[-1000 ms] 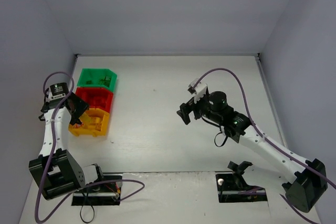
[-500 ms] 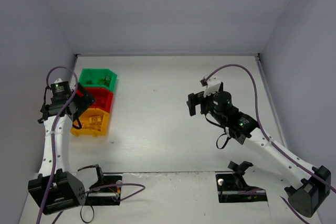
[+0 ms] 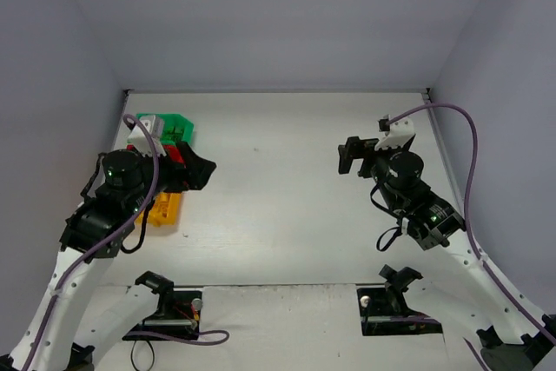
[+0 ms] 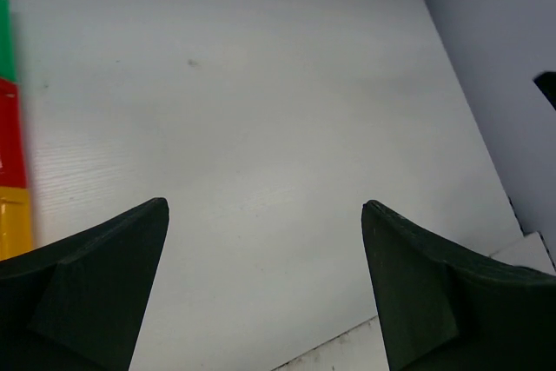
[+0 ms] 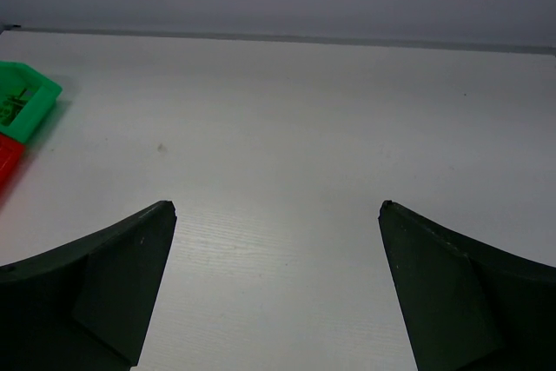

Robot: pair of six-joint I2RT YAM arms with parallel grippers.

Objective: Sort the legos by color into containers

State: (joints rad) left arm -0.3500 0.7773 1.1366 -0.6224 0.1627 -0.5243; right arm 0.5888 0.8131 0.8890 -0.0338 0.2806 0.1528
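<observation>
The containers sit at the far left of the bench [image 3: 287,206], in a row running away from the arm bases along the left wall: yellow bin [image 3: 165,208] nearest, red bin [image 3: 179,155] in the middle, green bin [image 3: 167,127] farthest. The legos are presumably inside them (no loose brick can be made out on the bench in any view, and the bins' contents are too small or too hidden to tell).

The left arm [image 3: 117,188] hangs over the red and yellow bins, covering much of both. Its jaws stand wide apart with nothing between them, and they point rightward. So the bins lie behind and to the left of the jaws, only their edges showing in the left wrist view.

The right arm [image 3: 408,184] is well apart from the bins, right of the bench's middle. Its jaws are also spread and empty, facing the back wall. The left arm is plainly the nearer one for any bin work.
</observation>
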